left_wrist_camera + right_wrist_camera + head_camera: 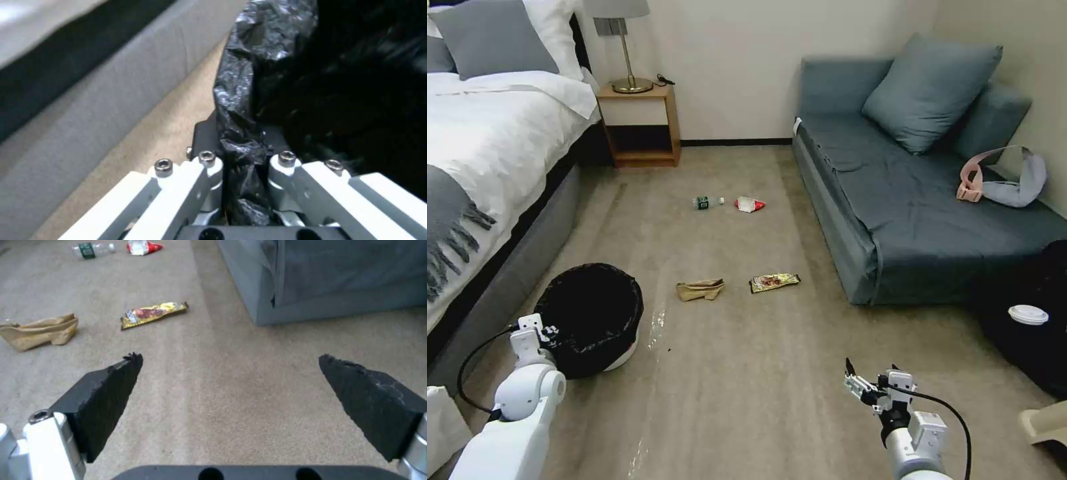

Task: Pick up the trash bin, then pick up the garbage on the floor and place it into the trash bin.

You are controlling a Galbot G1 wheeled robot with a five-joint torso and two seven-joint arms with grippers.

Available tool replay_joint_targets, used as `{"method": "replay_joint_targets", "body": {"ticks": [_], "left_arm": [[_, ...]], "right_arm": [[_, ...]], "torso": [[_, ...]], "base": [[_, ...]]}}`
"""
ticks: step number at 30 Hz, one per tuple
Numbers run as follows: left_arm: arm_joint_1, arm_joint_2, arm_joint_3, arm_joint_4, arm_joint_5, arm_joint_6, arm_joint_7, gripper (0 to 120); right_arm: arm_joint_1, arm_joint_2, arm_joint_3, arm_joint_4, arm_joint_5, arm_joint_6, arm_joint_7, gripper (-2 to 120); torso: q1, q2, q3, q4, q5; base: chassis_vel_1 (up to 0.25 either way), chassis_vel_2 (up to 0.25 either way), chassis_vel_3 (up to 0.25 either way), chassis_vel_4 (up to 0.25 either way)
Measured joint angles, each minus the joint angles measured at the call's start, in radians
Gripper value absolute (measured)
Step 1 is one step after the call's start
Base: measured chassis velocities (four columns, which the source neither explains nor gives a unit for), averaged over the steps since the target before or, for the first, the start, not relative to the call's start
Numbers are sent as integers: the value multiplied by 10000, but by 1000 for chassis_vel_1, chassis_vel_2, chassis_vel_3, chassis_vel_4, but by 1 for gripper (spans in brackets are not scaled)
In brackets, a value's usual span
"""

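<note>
The trash bin (594,320), round and wrapped in a wrinkly black bag with a whitish base, stands on the carpet beside the bed. My left gripper (546,333) is at its near rim, shut on the bagged rim (240,146). The garbage lies ahead on the floor: a clear bottle with a green label (707,201), a red-white snack bag (750,204), a brown paper bag (700,289) and a gold-brown wrapper (774,282). My right gripper (870,383) hovers open over bare carpet, short of the wrapper (153,314) and paper bag (40,331), with nothing between its fingers (104,396).
A bed (487,167) runs along the left, with a nightstand (640,123) and lamp behind. A blue-grey sofa (907,200) fills the right, holding a pink-and-grey strap item (1004,177). A dark bag with a white cup lid (1027,315) sits at the right.
</note>
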Motion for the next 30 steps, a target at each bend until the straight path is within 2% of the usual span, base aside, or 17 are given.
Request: {"method": "replay_joint_targets", "body": {"ticks": [2,3,6,7,8,9,10,12,14,15,18,22,30], "left_arm": [[190,-23,-178,-452,130,-7,-63,4],[190,-23,-178,-452,130,-7,-63,4],[565,-118,-503,-1298,584,-43,-134,4],[565,-118,-503,-1298,584,-43,-134,4],[824,-172,-671,-1804,817,-93,-157,4],[824,-172,-671,-1804,817,-93,-157,4],[1076,-225,-793,-2248,978,-114,-145,4],[1190,-254,-845,-2438,1040,-117,-144,4],[1726,-409,-1105,-3267,1287,-119,-165,4],[1726,-409,-1105,-3267,1287,-119,-165,4],[2266,-597,-1484,-4005,1510,-121,-203,4],[2604,-684,-1754,-4388,1600,-217,-206,4],[2678,-702,-1844,-4351,1779,-415,-188,4]], "right_arm": [[-18,13,5,-2,44,26,0,100],[-18,13,5,-2,44,26,0,100],[-42,44,-31,29,369,50,6,100],[-42,44,-31,29,369,50,6,100],[-47,53,-43,82,618,58,20,100],[-47,53,-43,82,618,58,20,100],[-45,59,-49,103,738,90,19,100],[-43,58,-50,104,770,109,18,100],[5,47,-49,94,890,189,-18,100],[5,47,-49,94,890,189,-18,100],[111,35,-72,69,991,246,-117,100],[199,31,-84,31,932,357,-269,100],[117,19,-35,38,670,686,-644,100]], "torso": [[0,0,0,0,0],[0,0,0,0,0],[0,0,1,1,0],[0,0,1,1,0],[-1,0,0,1,2],[-1,0,0,1,2],[0,0,0,1,3],[0,0,0,0,3],[0,0,0,-2,1],[0,0,0,-2,1],[0,0,-1,0,0],[0,0,-1,0,2],[0,1,-1,-2,0]], "base": [[0,0,0,0],[0,0,0,0],[0,0,0,0],[0,0,0,0],[0,0,0,0],[0,0,0,0],[0,0,0,0],[0,0,0,0],[0,0,0,0],[0,0,0,0],[0,0,0,0],[0,0,0,0],[0,0,0,0]]}}
